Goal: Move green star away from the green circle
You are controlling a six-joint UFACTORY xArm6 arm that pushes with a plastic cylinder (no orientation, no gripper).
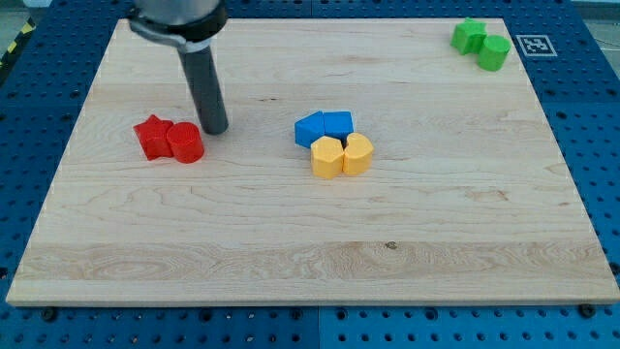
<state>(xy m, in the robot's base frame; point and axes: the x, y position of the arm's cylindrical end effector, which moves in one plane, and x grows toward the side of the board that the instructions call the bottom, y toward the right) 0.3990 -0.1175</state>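
Blue perforated metal framed a pale wooden board (pixel 310 242) that filled nearly the whole view, and a small black-and-white marker (pixel 534 45) sat on the blue surface just off the board's top right corner. No tray, bowl or bin stood anywhere; the board alone carried the blocks. Eight blocks lay on it, two of each colour, each pair touching. At the view's top right corner sat the green star (pixel 470 36) and, pressed against its lower right side, the green circle (pixel 494 53); the two were in contact, not apart. Near the middle lay two blue blocks, one an angular blue block (pixel 310 129) and beside it a squarer blue block (pixel 338 124), and just below them two yellow blocks, a yellow hexagon-like block (pixel 326 156) on the left and a rounded yellow block (pixel 357 153) on the right, all four packed into one cluster. Toward the view's left lay the red star (pixel 152 136) with the red circle (pixel 184 143) touching its right side. My tip (pixel 215 130) rested on the board just beside the red circle's upper right, holding nothing, since it was only a bare rod; whether it touched that block I could not tell. It stood well apart from the green pair, across most of the board.
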